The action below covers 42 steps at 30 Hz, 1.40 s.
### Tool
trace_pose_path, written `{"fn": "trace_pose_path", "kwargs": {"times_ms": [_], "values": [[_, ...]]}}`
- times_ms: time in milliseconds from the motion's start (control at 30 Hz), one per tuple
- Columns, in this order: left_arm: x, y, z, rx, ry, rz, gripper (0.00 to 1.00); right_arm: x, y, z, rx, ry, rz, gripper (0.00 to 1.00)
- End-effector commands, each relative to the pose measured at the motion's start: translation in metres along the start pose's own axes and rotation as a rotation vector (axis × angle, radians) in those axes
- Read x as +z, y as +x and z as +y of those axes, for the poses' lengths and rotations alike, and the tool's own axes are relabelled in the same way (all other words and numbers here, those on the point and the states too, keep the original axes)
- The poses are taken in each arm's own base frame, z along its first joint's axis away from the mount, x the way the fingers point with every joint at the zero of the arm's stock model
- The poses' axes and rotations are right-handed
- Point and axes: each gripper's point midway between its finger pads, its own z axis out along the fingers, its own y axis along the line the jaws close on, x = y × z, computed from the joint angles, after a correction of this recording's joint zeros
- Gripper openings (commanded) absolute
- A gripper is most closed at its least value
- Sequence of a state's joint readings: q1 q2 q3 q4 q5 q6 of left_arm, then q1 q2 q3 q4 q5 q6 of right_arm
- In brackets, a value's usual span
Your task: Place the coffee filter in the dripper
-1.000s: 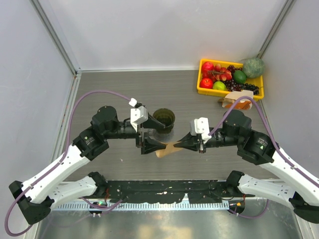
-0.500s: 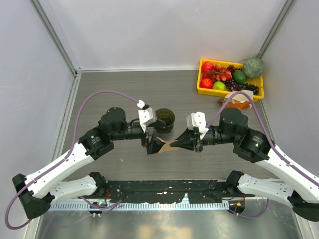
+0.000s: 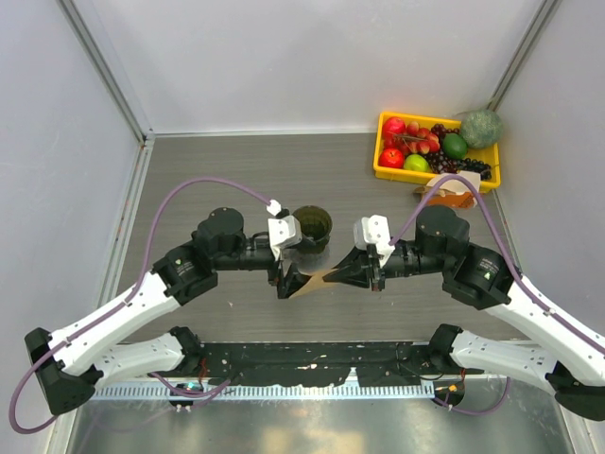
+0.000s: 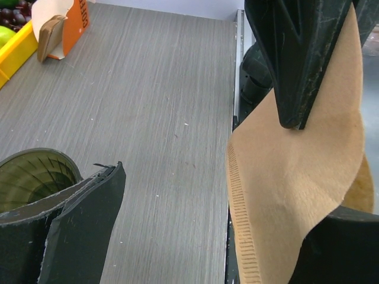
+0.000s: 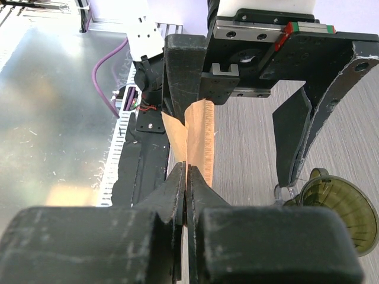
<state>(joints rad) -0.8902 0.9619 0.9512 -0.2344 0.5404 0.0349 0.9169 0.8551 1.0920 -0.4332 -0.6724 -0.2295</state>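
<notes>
Tan paper coffee filter [image 3: 317,278] held between two robot grippers, not yet in the dripper [image 3: 311,227].
The left gripper [image 3: 284,274] has its jaws spread, with the filter's edge against one finger. The empty olive dripper stands just beyond it. The right gripper [image 3: 352,274] pinches the filter's other side. The filter appears to be picked up; opening and seating it are left.

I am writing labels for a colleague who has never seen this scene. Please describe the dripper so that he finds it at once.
Look at the middle of the grey table, just beyond the tan coffee filter. There stands the dripper, a round cup open at the top. Unlike the yellow fruit tray at the far right, it is dark olive and empty.
</notes>
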Motion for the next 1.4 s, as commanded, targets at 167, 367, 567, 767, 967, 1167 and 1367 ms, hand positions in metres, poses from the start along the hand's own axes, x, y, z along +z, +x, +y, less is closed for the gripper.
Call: {"fn": "trace_pose_path", "kwargs": {"times_ms": [167,367,567,767,967,1167,1367], "values": [[-0.03,-0.05,-0.015,0.01,0.1,-0.152,0.99,-0.014,-0.018,-0.001,-0.064,0.037,-0.057,0.05],[-0.072,-0.099,0.008,0.061,-0.04,-0.318,0.99,-0.02,-0.026,-0.007,-0.017,0.073,-0.085,0.05],[-0.084,-0.077,0.001,0.09,-0.028,-0.333,0.98,-0.028,-0.055,-0.023,0.123,0.09,-0.196,0.05],[-0.061,-0.05,-0.009,0.072,0.074,-0.307,0.99,-0.026,-0.079,-0.026,0.215,0.048,-0.302,0.05],[-0.046,-0.079,-0.01,0.038,0.08,-0.355,0.99,-0.024,-0.089,-0.031,0.248,0.047,-0.359,0.05],[-0.048,-0.103,-0.025,0.017,0.134,-0.398,0.95,-0.021,-0.087,-0.037,0.266,0.061,-0.373,0.05],[-0.052,-0.106,-0.034,0.026,0.162,-0.409,0.88,-0.02,-0.085,-0.042,0.279,0.073,-0.38,0.05]]}}
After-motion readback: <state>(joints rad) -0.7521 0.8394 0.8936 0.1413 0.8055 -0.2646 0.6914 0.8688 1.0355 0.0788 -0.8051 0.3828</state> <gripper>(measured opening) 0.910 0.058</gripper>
